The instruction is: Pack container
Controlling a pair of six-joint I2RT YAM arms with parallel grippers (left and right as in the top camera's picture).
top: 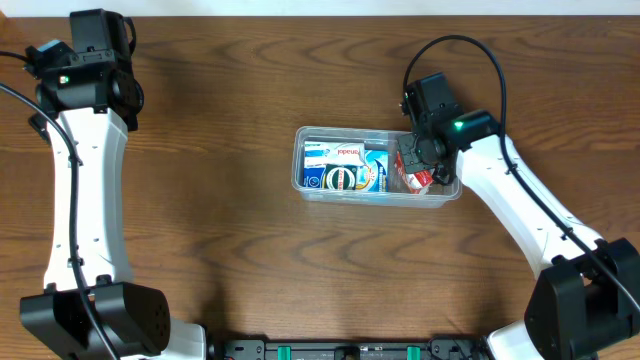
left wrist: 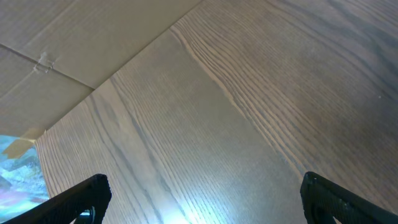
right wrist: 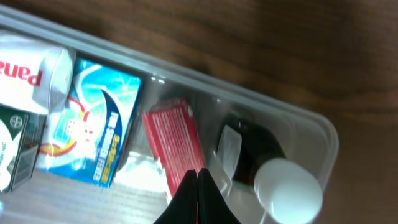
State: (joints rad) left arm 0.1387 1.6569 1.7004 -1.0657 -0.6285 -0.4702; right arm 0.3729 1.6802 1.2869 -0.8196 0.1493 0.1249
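light: even, bright | glare: table (left wrist: 181,214) patch, left wrist | blur: container (right wrist: 273,106) soft, right wrist

The desk (top: 230,240) shows dark, matt wood grain; the container (top: 299,170) is clear, glossy plastic; the blue box (right wrist: 93,124) is smooth printed card.

Table (top: 230,230): dark brown wood-grain top, fills nearly the whole overhead view. Thin pale strip (top: 400,8) along its far edge, wall or floor unclear. Left wrist view: past the table edge, a flat beige surface (left wrist: 74,37) with a straight seam (left wrist: 25,55). Blurred blue patch (left wrist: 15,162) lower left, unidentifiable. Bright glare spot (left wrist: 186,214) on the wood.
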